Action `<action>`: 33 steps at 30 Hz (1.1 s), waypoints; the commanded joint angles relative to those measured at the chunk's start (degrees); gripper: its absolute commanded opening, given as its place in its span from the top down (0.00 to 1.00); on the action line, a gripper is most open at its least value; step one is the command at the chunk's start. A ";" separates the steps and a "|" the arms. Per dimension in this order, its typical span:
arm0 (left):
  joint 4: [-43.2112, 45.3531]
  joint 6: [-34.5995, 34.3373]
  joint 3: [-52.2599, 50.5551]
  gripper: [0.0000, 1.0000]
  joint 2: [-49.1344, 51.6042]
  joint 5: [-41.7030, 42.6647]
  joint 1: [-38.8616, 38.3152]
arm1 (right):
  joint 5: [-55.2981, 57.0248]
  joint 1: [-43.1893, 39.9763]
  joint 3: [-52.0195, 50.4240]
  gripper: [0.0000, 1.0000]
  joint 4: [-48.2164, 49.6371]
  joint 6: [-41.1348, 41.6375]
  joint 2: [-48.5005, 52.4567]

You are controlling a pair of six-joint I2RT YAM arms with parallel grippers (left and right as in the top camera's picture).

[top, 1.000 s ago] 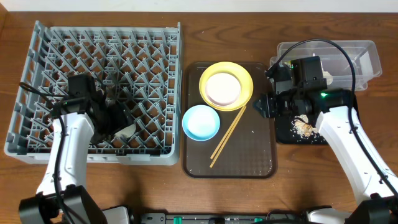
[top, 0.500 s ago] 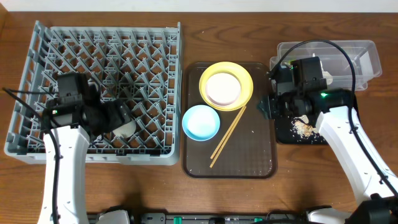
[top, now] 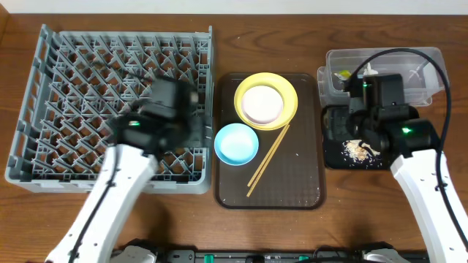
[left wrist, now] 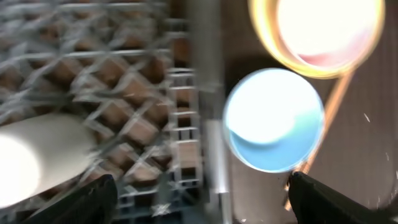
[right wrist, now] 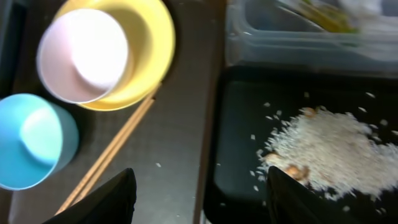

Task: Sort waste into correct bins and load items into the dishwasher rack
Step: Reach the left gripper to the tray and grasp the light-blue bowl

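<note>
The grey dishwasher rack (top: 73,66) fills the left side. A small white cup (left wrist: 37,155) lies in it; the overhead view hides it under my left arm. My left gripper (top: 191,131) (left wrist: 199,202) is open and empty over the rack's right edge, next to the light-blue bowl (top: 235,143) (left wrist: 273,118). A white bowl (top: 262,103) sits in the yellow plate (top: 285,88). Chopsticks (top: 267,161) lie beside them. My right gripper (top: 342,126) (right wrist: 199,199) is open and empty over the left edge of the black tray (top: 333,157). Rice crumbs (right wrist: 329,149) lie in that tray. The printed wrapper (right wrist: 323,15) lies in the clear tub (top: 431,55).
The plate, both bowls and the chopsticks rest on a brown serving tray (top: 300,183) between the rack and the bins. A few rice grains (right wrist: 158,165) lie on it. The clear tub stands behind the black tray at the right.
My left arm has swung right from the rack's left part to its right edge, and the cup stays in the rack. My right arm has shifted right over the black tray.
</note>
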 commanded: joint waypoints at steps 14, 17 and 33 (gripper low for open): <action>10.97 0.72 0.83 0.12 19.69 -2.01 -22.93 | 1.18 -1.84 1.11 0.34 -1.68 1.55 -0.31; 12.76 0.72 0.83 0.15 23.08 -2.03 -24.06 | 1.18 -1.84 1.09 0.34 -1.68 1.55 -0.31; 15.56 0.68 0.37 0.67 29.40 -6.27 -24.15 | 1.18 -1.84 1.09 0.33 -2.36 1.53 -0.31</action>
